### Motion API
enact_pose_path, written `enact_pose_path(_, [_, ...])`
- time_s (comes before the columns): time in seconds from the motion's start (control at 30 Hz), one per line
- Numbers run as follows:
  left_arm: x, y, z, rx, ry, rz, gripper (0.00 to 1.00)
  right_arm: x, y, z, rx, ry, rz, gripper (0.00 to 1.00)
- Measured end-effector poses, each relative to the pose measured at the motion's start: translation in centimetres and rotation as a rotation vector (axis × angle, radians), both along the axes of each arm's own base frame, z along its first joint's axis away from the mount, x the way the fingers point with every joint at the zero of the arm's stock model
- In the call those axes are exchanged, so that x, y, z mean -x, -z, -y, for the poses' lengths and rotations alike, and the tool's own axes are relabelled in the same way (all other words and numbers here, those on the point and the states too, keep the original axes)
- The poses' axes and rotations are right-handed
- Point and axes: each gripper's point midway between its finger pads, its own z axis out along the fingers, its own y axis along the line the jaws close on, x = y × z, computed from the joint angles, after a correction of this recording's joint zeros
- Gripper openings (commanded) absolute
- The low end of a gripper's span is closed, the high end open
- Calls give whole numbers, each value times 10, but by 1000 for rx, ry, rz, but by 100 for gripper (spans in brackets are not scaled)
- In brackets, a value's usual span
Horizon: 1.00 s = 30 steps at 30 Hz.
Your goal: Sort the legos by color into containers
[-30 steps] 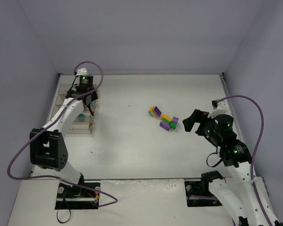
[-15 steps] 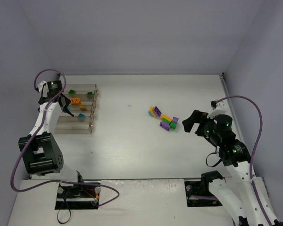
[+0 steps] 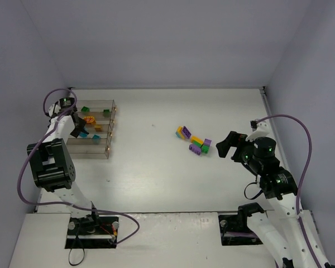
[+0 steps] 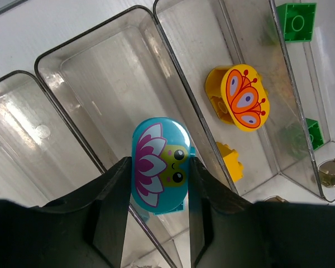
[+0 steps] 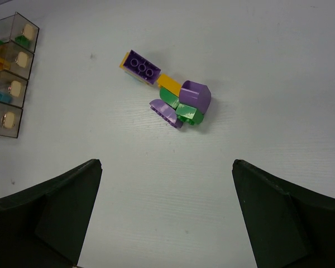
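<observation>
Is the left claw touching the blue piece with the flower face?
Touching. The left wrist view shows the left gripper pressed against both sides of the teal rounded piece, with no gap on either side.

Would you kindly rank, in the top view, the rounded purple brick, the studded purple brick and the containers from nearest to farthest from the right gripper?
From the right gripper:
1. rounded purple brick, at the pile's right end.
2. studded purple brick, at the pile's far-left end.
3. containers, at the table's left side.
</observation>
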Motion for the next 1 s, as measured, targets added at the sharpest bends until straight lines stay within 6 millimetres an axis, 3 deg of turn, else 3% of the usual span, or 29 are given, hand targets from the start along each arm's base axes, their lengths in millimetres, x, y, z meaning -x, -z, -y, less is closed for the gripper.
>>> enact_pose_path(0.17, [0,-1,2,24,-35,17,58,0,0,0,0,0,1,100])
enact_pose_path(0.3, [2,-5,2,25,-38,27,67,0,0,0,1,0,-1,100])
enact_pose_path(0.47, [0,-24,6,15,7,73,69,-2,4,0,7,-2,-13,99])
enact_pose_path(0.6, [-3,-53,24,-26,132,129,69,-5,7,-1,17,-8,-26,92])
enact_pose_path(0.7, [-6,-83,65,-114,327,175,69,-9,11,-5,14,-27,-39,85])
enact_pose_path(0.9, [9,-125,197,-149,797,302,68,-22,25,-14,13,-64,-93,71])
enact_pose_path(1.0, [27,-123,223,-126,916,320,68,-28,38,-18,29,-84,-140,63])
